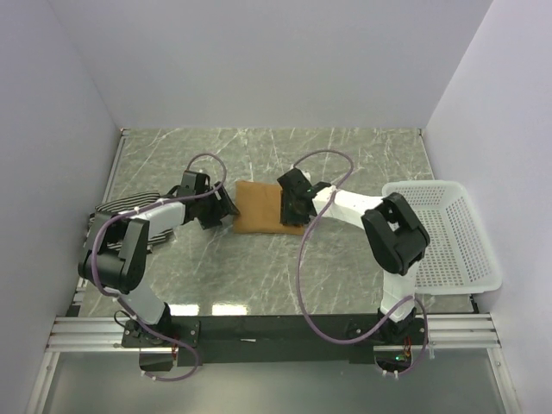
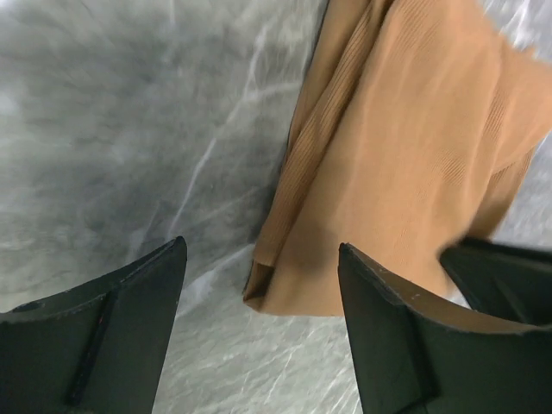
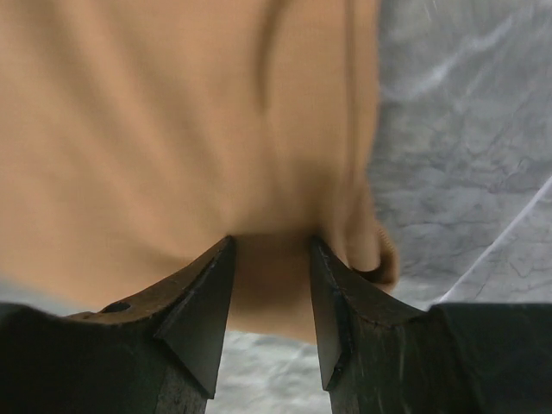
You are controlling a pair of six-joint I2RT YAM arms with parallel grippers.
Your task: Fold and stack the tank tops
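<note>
Tank top (image 1: 259, 207) of plain tan-brown ribbed cloth, folded into a rectangle, flat on grey marbled bench (image 1: 362, 164). Left gripper (image 1: 224, 211) released, jaws wide at its left edge; right gripper (image 1: 293, 212) released over its right edge.

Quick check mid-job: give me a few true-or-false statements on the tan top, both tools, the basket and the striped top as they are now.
1. The tan top lies folded on the table between the two tools. True.
2. The left tool is clamped on the tan top. False: its jaws stand open at the top's left edge.
3. The right tool has its jaws apart over the tan top. True.
4. A folded top lies in the white basket. False: no top shows in it.
5. A striped top lies at the table's left side, partly under the left arm. True.
</note>
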